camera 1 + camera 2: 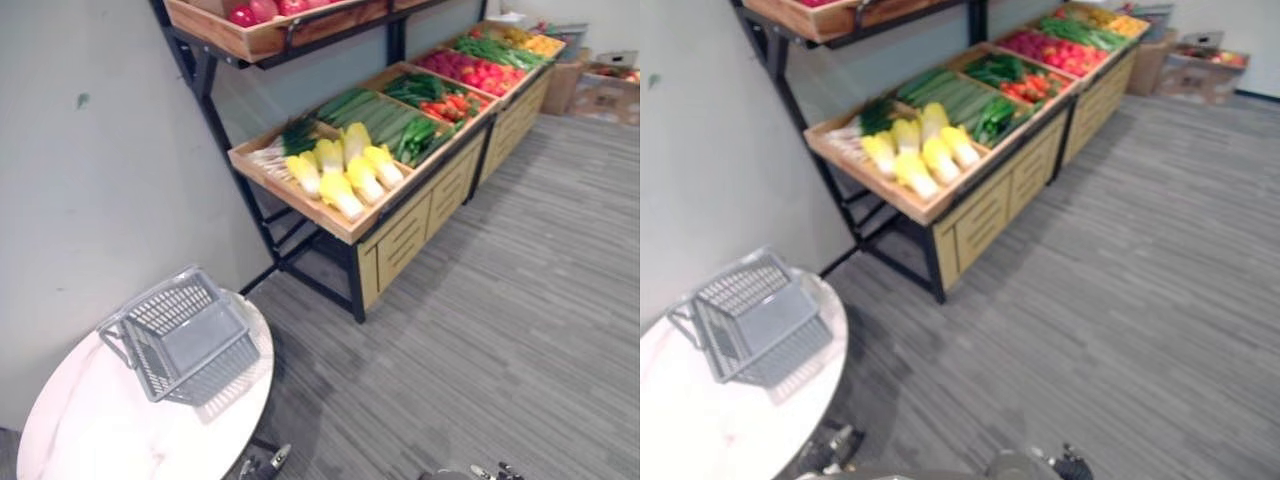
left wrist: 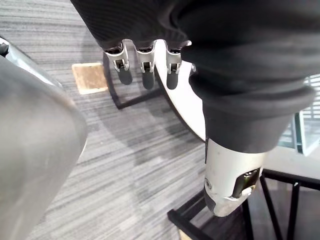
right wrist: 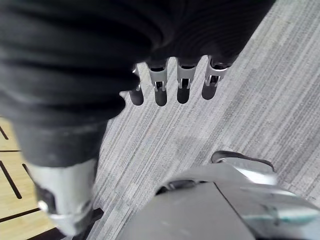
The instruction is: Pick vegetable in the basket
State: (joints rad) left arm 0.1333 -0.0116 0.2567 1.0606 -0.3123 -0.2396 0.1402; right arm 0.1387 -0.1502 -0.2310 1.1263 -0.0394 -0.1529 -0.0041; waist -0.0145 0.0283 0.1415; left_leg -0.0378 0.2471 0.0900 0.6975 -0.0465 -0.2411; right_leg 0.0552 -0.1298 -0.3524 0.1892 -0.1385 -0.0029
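Holds nothing in left hand [image 2: 146,62] or right hand [image 3: 182,82], fingers loose; finds cabbages [image 1: 345,175] well beyond basket [image 1: 185,340], rightward, lying lengthwise; judges neither hand nearer.

Both eye views look down from the head, sharing the basket [image 1: 185,340], desk [image 1: 80,430] and vegetable stand [image 1: 400,235]. The wrist views look closely past the left hand [image 2: 145,62] and right hand [image 3: 182,80] to the floor [image 2: 130,165].

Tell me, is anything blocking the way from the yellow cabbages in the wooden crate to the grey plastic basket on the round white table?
Nothing visible does. Open air lies between the yellow cabbages and the empty grey plastic basket.
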